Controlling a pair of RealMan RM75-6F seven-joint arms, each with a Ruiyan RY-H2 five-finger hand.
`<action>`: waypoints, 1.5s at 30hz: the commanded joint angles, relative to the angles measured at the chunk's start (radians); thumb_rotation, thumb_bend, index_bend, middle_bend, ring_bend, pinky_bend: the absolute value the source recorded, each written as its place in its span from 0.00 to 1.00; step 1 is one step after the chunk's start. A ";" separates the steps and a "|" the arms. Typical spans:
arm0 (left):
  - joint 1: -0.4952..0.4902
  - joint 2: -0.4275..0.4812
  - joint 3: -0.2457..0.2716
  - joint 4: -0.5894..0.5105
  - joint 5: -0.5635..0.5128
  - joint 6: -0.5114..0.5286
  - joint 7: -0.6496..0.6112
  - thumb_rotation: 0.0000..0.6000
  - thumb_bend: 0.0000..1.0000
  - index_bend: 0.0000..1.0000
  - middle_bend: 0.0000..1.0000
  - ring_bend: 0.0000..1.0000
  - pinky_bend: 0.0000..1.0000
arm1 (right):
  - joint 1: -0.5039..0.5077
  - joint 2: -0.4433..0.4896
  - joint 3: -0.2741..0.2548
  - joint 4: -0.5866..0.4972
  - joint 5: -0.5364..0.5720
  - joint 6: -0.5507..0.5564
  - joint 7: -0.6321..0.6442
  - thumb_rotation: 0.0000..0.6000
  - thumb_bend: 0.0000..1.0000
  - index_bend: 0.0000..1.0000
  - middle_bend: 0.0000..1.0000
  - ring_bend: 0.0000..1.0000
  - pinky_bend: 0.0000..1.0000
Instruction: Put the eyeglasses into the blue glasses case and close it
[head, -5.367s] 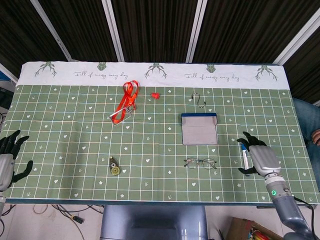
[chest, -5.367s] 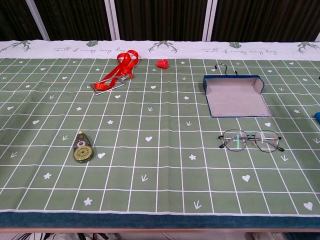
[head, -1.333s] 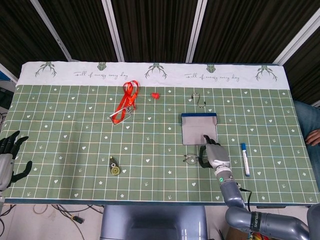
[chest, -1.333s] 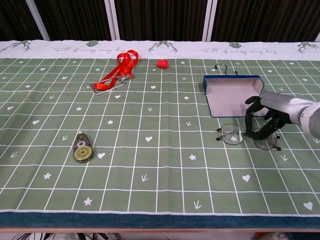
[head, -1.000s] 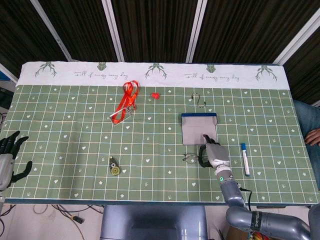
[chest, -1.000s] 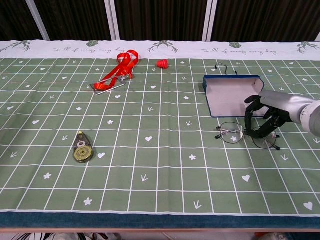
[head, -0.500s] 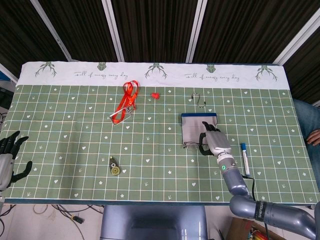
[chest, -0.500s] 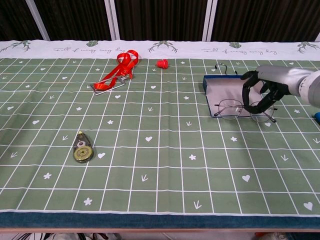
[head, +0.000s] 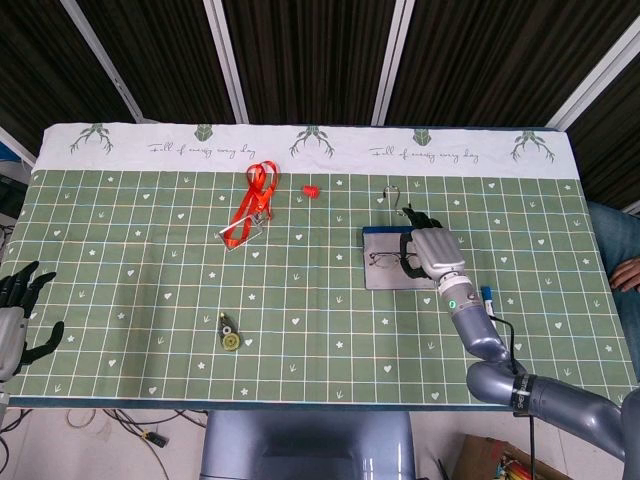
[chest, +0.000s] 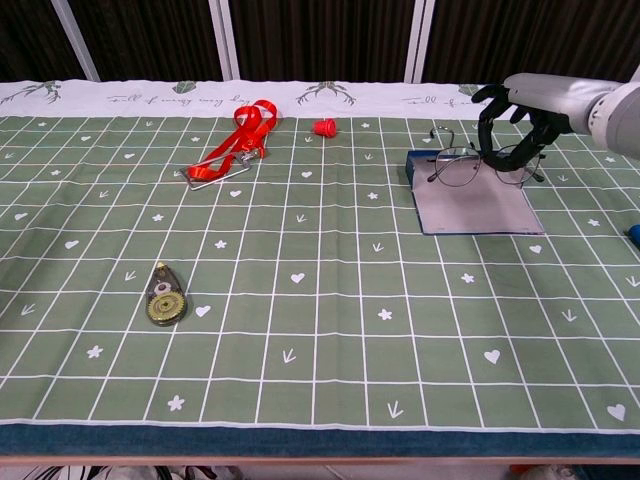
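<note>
STEP: lowering into case | right hand (chest: 512, 118) clamped on thin wire-rimmed eyeglasses (chest: 478, 165), aloft over open blue glasses case (chest: 470, 205), at 2 o'clock on desk | ADVICE: level frame, lower slowly, centre inside walls before release | left hand (head: 14, 318) idle, spread.

You brought your right hand (chest: 517, 118) in from beside the pen (head: 487, 296) at the table's right side and closed its fingers on the glasses (chest: 478, 165), which lay flat on the green cloth just in front of the open blue case (chest: 470, 205). You then lifted them off the cloth and carried them away from you. They ended up held above the case, over its middle, lenses hanging below your fingers.
</note>
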 joint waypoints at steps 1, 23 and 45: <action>0.000 0.001 -0.001 -0.002 -0.003 -0.002 0.002 1.00 0.40 0.14 0.00 0.00 0.00 | 0.024 -0.019 0.004 0.063 -0.018 -0.049 0.040 1.00 0.52 0.68 0.02 0.08 0.16; 0.003 0.001 -0.003 -0.003 -0.007 0.004 0.003 1.00 0.40 0.14 0.00 0.00 0.00 | 0.094 -0.154 -0.016 0.398 -0.086 -0.204 0.174 1.00 0.52 0.68 0.02 0.08 0.16; 0.003 0.003 -0.002 -0.002 -0.006 0.002 -0.001 1.00 0.40 0.14 0.00 0.00 0.00 | 0.135 -0.219 0.005 0.524 -0.110 -0.259 0.237 1.00 0.52 0.68 0.02 0.08 0.16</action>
